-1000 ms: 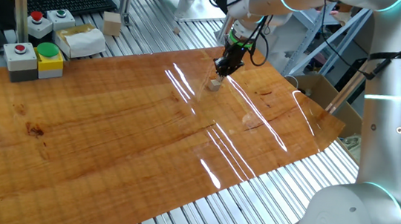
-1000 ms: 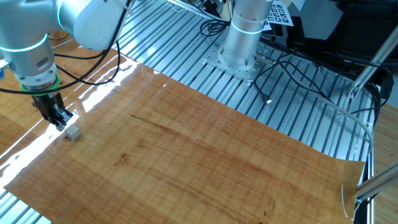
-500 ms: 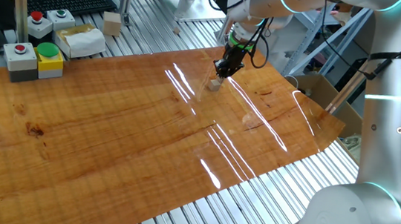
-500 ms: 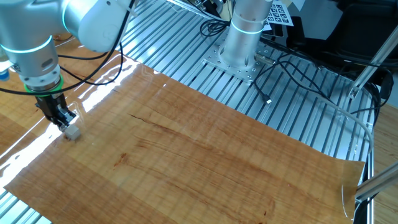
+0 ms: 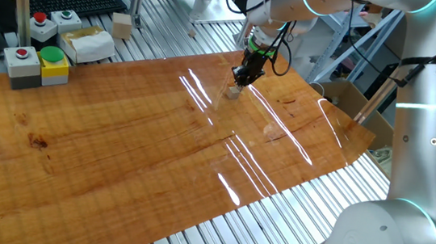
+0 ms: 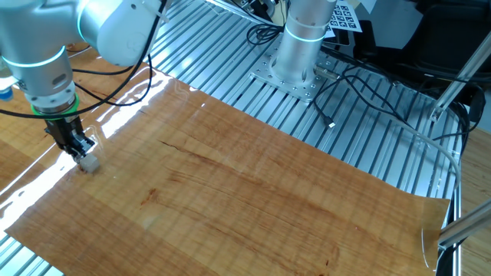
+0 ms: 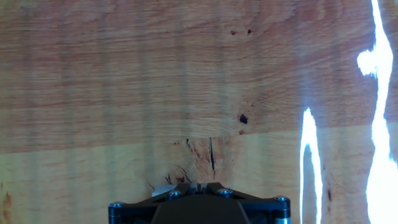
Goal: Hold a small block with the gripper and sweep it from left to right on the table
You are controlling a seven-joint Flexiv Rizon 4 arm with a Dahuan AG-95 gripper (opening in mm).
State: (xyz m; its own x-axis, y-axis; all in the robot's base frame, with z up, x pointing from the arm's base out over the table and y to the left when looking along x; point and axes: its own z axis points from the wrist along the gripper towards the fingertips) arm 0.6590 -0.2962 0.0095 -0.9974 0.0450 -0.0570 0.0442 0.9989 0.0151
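The small block (image 5: 233, 92) is a tiny pale cube lying on the glossy orange-brown table (image 5: 118, 144) near its far right part. My gripper (image 5: 239, 79) points down with its black fingertips right at the block's top edge. In the other fixed view the gripper (image 6: 82, 151) stands just up-left of the block (image 6: 90, 162), touching or nearly touching it. In the hand view the jaws (image 7: 198, 185) are closed together with only a thin slit, and a pale corner of the block (image 7: 163, 190) peeks out at their left, outside them.
Button boxes (image 5: 25, 65) (image 5: 55, 24), a white packet (image 5: 88, 43), a larger wooden block (image 5: 122, 24) and a keyboard (image 5: 76, 1) lie beyond the board's far left edge. Ribbed aluminium slats surround the board. The arm's base (image 6: 303, 46) and cables (image 6: 360, 100) are behind.
The gripper has shifted slightly toward the block and then held still. The block has not moved.
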